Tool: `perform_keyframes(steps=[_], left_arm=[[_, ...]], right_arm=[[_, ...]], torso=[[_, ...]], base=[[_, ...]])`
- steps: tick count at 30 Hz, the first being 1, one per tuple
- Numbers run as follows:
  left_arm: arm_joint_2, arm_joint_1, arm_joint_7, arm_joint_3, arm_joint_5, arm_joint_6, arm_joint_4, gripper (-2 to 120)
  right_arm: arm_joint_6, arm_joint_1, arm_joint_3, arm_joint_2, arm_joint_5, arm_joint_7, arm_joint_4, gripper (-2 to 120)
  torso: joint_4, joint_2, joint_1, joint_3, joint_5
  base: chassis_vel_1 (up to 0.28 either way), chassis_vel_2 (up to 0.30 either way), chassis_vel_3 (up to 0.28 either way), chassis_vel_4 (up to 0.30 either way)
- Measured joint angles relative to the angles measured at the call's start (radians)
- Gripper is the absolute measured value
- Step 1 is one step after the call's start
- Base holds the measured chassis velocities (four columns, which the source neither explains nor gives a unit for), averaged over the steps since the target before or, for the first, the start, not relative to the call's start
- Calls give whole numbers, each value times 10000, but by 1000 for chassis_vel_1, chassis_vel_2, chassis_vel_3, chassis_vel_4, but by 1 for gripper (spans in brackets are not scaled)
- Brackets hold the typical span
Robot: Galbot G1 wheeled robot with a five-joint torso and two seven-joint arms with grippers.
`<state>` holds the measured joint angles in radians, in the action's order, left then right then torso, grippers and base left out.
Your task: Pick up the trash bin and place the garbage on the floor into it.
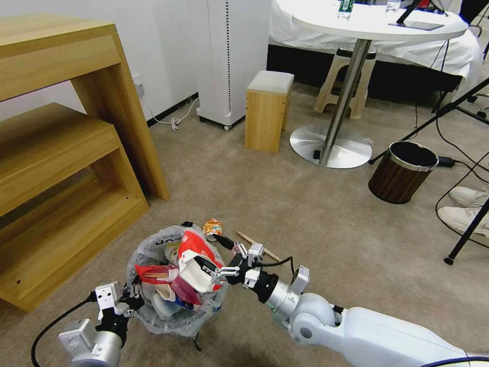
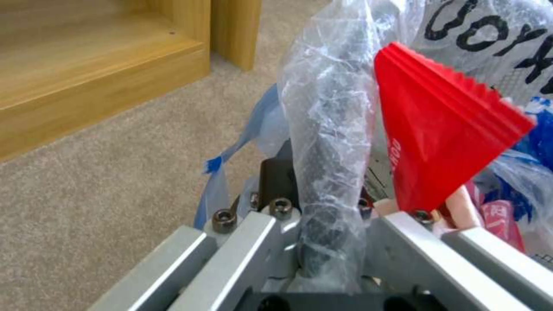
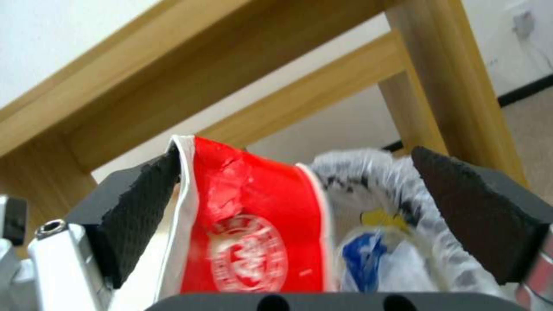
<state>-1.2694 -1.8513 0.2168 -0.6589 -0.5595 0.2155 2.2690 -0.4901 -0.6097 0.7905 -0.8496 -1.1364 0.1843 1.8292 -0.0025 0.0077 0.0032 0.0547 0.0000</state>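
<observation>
Nearest you: L gripper (image 1: 133,294), low at near-left, jaws pinched on the rim of the trash bin (image 1: 153,311). In the L wrist view the black rim wrapped in clear bag (image 2: 328,129) runs straight down between the metal fingers (image 2: 242,242), so the grip is on rim plus liner together. Bin sits on the beige floor (image 1: 305,204), just near-right of the wooden shelf unit (image 1: 66,168).

Bin is heaped: red wrapper (image 1: 196,244) sticks up highest at its right side, a 2nd red piece (image 1: 153,272) lies across the middle, white and blue bits beneath. L wrist view has a red pleated corner (image 2: 443,125) just beside the held rim, black lettering on the bag (image 2: 490,30) above it.

R gripper (image 1: 218,255) comes in from near-right, tips over the bin's right edge at the tall wrapper. R wrist view: black pads (image 3: 138,211) spread wide; red-and-white wrapper (image 3: 248,229) lies against one pad, the other pad well apart from it, bag with yellow mark (image 3: 380,218) in the gap. Not clamped, as far as you can see.

Outside the bin, on carpet just far of the R gripper: crushed orange can (image 1: 212,227) and wooden stick (image 1: 257,246), stick passing behind the gripper body.

Farther right: brown wood-look bin (image 1: 402,171) near the round table's base (image 1: 331,145); wooden stool (image 1: 267,109) left of that.
</observation>
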Motion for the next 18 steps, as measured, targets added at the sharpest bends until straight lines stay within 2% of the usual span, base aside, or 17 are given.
perform_keyframes(steps=[7,18], left_arm=[[-62,6,-31,52,-3,-9,137,1],[-54,127,-25,127,-40,-43,23,1]], right_arm=[[250,438,923,-430,-38,-432,-654,100],[312,480,1036,-540,228,-579,-1171,100]], torso=[[0,0,0,0,-1],[0,0,0,0,-1]], base=[[0,0,0,0],[0,0,0,0]])
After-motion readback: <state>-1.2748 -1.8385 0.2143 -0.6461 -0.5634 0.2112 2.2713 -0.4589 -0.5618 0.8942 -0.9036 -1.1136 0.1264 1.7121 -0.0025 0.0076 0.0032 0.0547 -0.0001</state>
